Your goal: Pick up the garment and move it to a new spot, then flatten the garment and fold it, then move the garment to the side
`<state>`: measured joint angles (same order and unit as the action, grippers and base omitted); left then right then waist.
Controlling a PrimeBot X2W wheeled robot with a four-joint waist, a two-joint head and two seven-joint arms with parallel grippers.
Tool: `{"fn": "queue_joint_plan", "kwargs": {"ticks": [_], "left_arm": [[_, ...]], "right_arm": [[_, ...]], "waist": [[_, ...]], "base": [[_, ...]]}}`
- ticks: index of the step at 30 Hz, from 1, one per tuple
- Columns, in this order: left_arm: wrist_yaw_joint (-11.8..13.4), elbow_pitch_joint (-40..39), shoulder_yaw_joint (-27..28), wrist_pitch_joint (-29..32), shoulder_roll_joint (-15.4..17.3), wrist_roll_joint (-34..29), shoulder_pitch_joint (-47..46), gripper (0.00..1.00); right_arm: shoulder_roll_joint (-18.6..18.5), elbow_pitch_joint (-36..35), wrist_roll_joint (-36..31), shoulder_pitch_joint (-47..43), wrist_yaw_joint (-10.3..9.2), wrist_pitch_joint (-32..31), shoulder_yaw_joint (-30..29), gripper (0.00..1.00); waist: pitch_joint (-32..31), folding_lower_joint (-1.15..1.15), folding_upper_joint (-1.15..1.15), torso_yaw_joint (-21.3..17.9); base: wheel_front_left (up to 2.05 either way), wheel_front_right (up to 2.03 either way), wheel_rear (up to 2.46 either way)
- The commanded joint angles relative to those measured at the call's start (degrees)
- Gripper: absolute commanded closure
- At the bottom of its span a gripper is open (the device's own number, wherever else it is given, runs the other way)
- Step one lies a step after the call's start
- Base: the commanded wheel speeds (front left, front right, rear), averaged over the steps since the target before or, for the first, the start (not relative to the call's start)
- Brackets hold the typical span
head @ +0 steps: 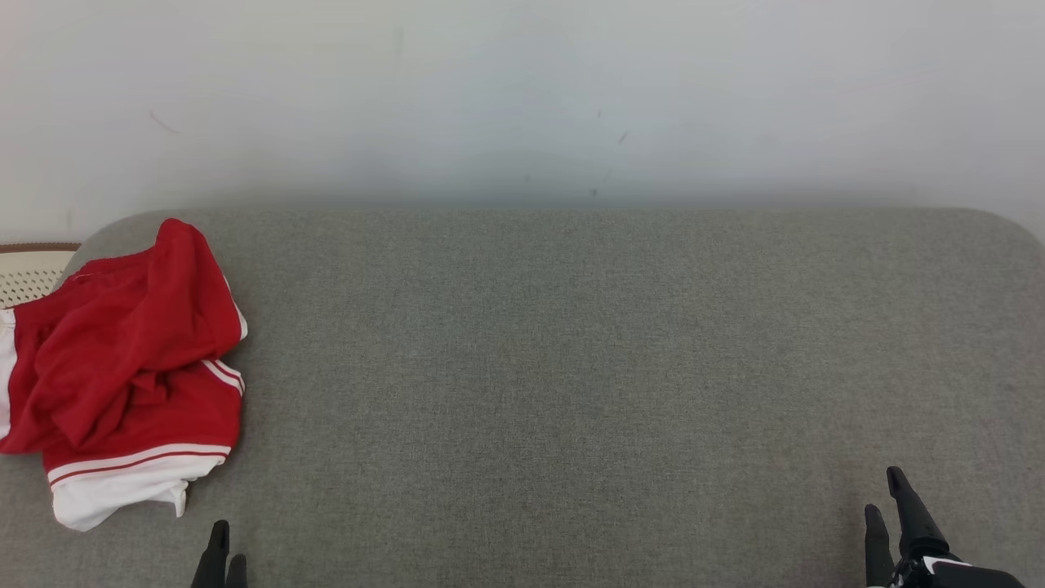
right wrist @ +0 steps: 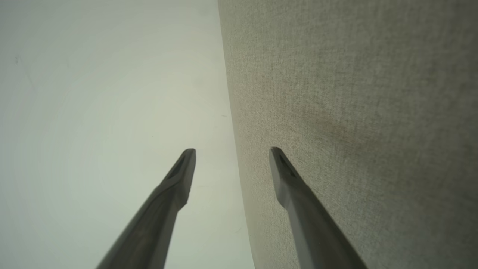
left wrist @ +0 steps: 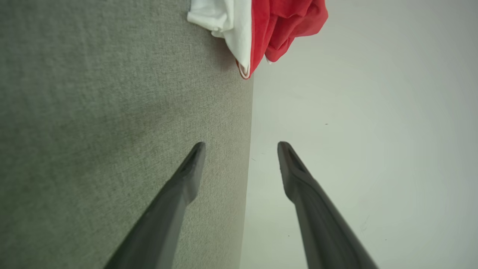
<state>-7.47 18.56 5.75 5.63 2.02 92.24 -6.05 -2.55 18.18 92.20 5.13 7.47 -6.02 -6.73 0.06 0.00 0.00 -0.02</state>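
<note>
Your crumpled red-and-white fabric garment (head: pixel 131 359) lies at the left edge of the grey felt-covered surface (head: pixel 571 367), just ahead-left of the left end effector (head: pixel 229 543), the nearer one. It and the right end effector (head: pixel 883 490) both stand wide and empty.

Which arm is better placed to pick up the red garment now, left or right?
Left. The garment lies crumpled at the left end of the grey surface, just ahead of the left gripper, which is open. The right gripper sits at the far right end, well away from it.
</note>
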Motion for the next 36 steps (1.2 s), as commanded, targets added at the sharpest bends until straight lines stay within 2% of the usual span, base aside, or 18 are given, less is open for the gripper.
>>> {"fn": "queue_joint_plan", "kwargs": {"ticks": [1, 11, 36], "left_arm": [[0.00, -1.00, -0.40, -0.76, 0.54, -0.83, -0.78, 0.00], [-0.01, -1.56, -1.58, -3.61, 1.14, -5.98, -0.37, 0.00], [-0.01, 0.69, -1.64, -9.07, 0.90, -32.41, 0.68, 0.00]], "right_arm": [[-0.52, -1.41, -0.91, 0.90, 0.00, 0.66, 0.68, 0.00], [-2.22, -1.97, -5.48, 0.95, 0.01, 3.91, 3.99, 0.00], [-3.21, -1.78, -28.17, 0.21, 0.01, 9.40, 7.72, 0.00]], "waist": [[-0.11, 0.00, 0.00, -0.01], [-0.59, 0.00, 0.00, -0.11], [-1.72, 0.00, 0.00, -0.41]], "base": [[0.00, 0.00, 0.00], [0.00, 0.00, 0.00], [0.00, 0.00, 0.00]]}}
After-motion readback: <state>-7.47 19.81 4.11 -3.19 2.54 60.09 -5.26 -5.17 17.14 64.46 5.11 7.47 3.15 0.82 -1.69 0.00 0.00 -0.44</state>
